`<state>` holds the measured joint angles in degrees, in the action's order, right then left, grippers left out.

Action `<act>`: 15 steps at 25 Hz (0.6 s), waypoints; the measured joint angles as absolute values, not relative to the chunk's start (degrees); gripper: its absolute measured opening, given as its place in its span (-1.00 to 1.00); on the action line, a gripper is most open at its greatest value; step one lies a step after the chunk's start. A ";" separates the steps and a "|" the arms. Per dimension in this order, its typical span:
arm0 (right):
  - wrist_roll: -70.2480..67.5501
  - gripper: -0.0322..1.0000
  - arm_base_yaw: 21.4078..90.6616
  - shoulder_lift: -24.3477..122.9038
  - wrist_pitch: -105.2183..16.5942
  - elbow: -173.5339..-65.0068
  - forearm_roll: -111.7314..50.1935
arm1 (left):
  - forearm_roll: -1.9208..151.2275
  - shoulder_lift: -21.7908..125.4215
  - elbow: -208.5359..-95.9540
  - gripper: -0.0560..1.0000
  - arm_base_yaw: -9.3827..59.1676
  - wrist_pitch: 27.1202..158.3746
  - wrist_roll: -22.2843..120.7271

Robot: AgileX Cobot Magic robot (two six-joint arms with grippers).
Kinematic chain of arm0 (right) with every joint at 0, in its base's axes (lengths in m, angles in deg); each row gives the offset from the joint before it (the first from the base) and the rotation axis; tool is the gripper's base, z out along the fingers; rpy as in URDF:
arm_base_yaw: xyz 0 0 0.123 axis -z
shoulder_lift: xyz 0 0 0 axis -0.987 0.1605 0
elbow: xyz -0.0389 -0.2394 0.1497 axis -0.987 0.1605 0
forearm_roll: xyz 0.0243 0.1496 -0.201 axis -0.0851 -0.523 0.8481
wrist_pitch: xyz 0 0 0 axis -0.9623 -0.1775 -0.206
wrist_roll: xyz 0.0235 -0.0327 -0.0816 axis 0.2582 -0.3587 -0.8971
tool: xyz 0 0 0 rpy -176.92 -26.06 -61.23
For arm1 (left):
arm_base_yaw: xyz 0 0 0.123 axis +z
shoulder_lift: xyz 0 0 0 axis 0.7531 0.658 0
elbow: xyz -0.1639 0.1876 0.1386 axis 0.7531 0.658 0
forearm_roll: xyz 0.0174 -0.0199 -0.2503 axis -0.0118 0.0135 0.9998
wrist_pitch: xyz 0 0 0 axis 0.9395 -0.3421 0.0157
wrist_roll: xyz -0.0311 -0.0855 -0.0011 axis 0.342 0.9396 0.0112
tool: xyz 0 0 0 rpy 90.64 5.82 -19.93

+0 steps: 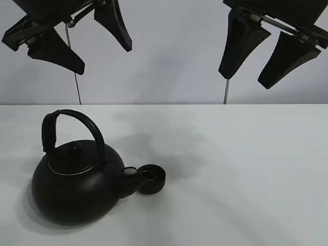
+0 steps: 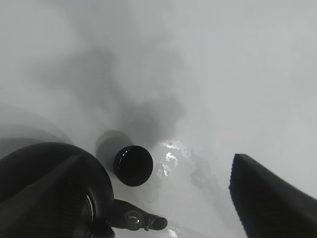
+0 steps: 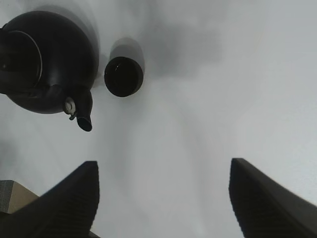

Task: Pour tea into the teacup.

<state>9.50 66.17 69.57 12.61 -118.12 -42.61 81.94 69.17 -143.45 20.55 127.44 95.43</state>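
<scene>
Kettle: matt black body, looks like coated metal; thin bright metal ring round lid.
Spout cap: small shiny metal disc.
Teacup: matt black outside, inside glossier in left wrist view.
Counter: smooth white, faint sheen.
Jaws: matt black, finely textured plastic.

The kettle is showing matte black all over, with a thin silvery line ringing its lid and a small pale metallic cap by the spout. The teacup is showing plain matte black outside, glossier inside. The table is looking white, unpatterned, with soft grey shadows. Both grippers' fingers are showing black.
</scene>
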 joint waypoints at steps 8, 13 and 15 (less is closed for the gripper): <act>9.50 0.04 66.17 69.57 12.61 -118.12 -42.61 | 81.94 69.17 -143.45 0.19 20.55 127.44 95.43; 9.50 0.04 66.17 69.57 12.61 -118.12 -42.61 | 81.94 69.17 -143.45 0.19 20.55 127.44 95.43; 9.50 0.04 66.17 69.57 12.61 -118.12 -42.61 | 81.94 69.17 -143.45 0.19 20.55 127.44 95.43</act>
